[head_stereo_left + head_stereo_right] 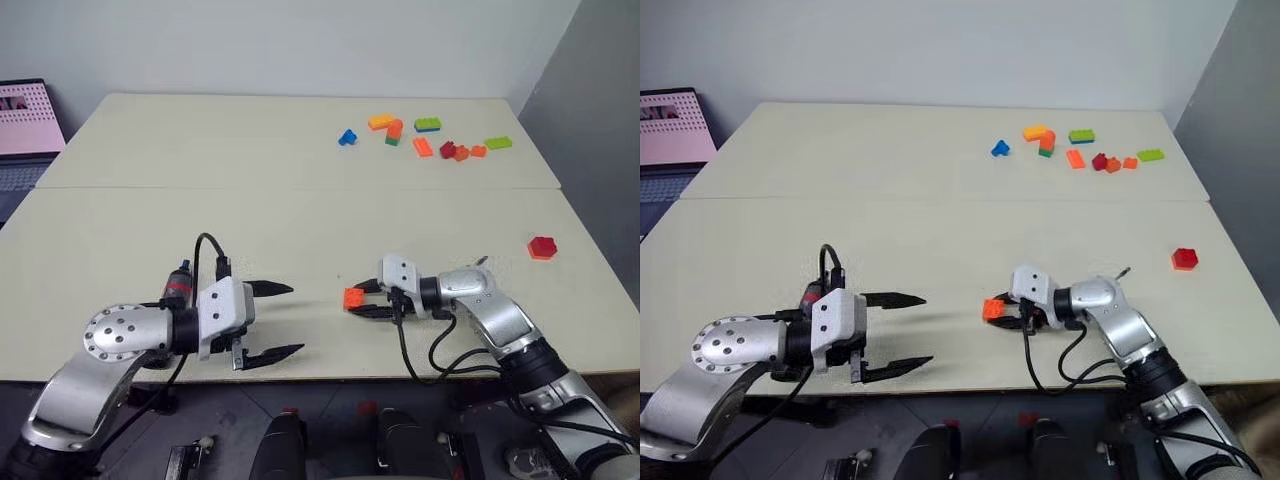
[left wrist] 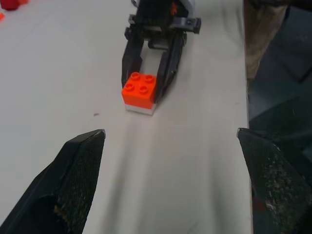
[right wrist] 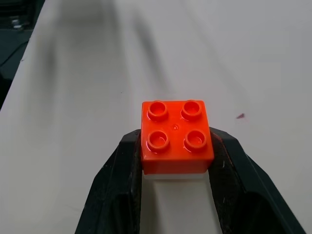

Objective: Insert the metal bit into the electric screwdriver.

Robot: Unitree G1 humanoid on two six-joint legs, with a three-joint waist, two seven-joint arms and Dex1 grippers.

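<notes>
Right pincer [image 1: 360, 302]: nips an orange brick [image 3: 175, 129] with a white underside, black fingers [image 3: 122, 185] pressed to its two opposite sides, brick held a little above the counter [image 1: 300, 220]. Left pincer [image 1: 295, 319]: spread wide, holding nothing, well to the left of the orange brick and pointing toward it.

Well left of the brick, behind the left wrist: looks to be the electric screwdriver [image 1: 178, 283], a dark cylinder with a red band, mostly hidden by the arm; cannot tell whether lying or propped. Right of the brick, past the right wrist: a thin dark sliver, likely the metal bit [image 1: 481, 262], mostly covered by the arm and hard to make out.

Far beyond the brick, toward the counter's back right: scattered coloured bricks [image 1: 420, 135]. Well right of the brick: one red piece [image 1: 541, 247], alone. Far left and beyond: a pink panel [image 1: 25, 120], cut off by the frame edge.
</notes>
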